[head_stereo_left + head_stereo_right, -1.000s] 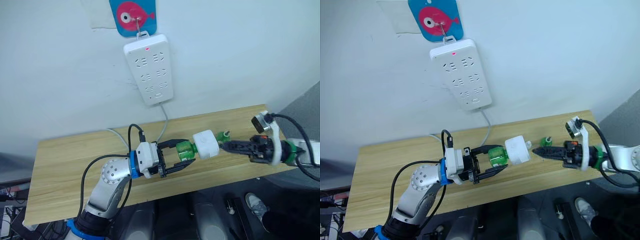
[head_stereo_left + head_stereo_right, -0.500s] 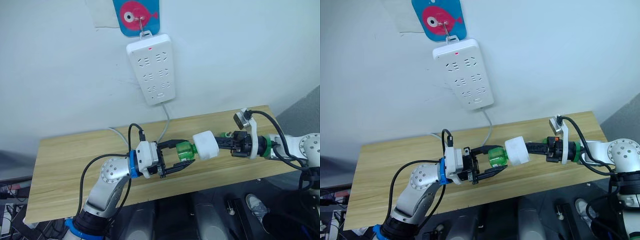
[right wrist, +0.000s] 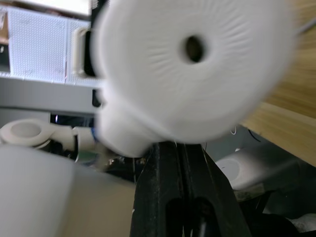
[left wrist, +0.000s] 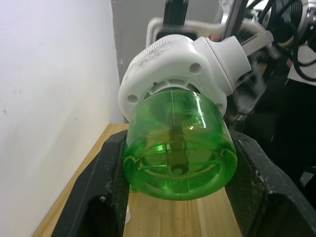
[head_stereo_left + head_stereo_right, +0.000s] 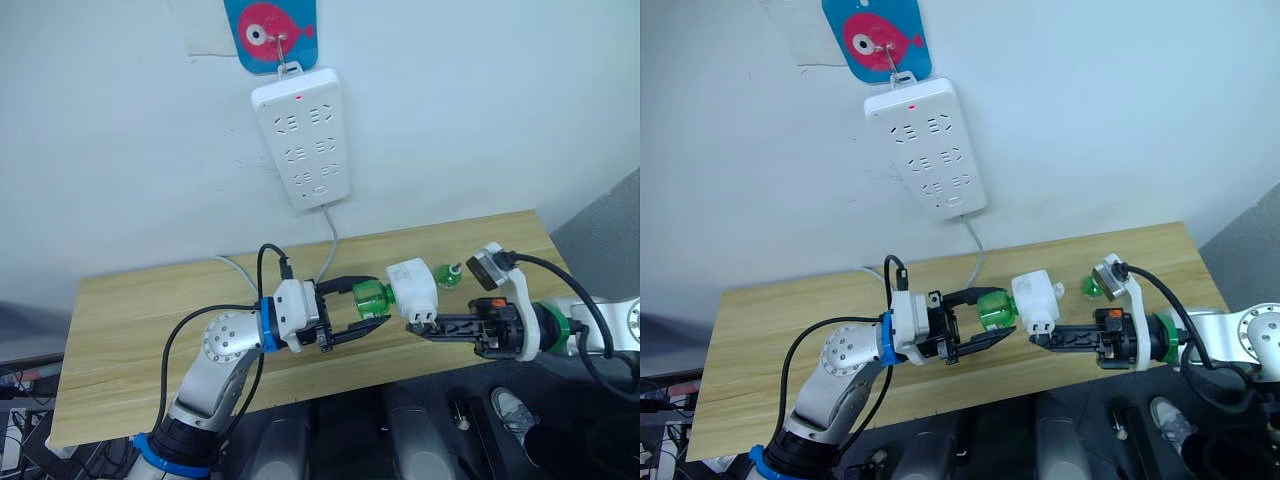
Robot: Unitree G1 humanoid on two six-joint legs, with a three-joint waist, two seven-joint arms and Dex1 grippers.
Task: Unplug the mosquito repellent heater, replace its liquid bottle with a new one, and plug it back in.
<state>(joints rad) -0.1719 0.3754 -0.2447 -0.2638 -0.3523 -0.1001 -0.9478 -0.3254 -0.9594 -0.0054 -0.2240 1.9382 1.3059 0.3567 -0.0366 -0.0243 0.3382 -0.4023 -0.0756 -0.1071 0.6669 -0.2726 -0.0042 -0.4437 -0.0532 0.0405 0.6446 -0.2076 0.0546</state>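
Above the tabletop [image 5: 130, 300], below the wall power strip [image 5: 300, 135], the left gripper [image 5: 368, 310] pinches the green bottle [image 5: 371, 297] screwed into the heater [image 5: 411, 285]. The right gripper [image 5: 415, 326], fingers pressed together, touches the heater's plug. A spare bottle [image 5: 448, 274] stands nearby.

A plain pale wall [image 5: 480, 110] was seen behind the scene. A long white power strip [image 5: 300, 135] was hung on it from a hook, and a small red light was lit near its top. Above the strip, a blue card with a pink fish [image 5: 270, 28] was fixed. A white cable [image 5: 328, 245] was led down from the strip to a light wooden table [image 5: 130, 330] placed against the wall. A grey floor [image 5: 610, 215] was visible beside the table.
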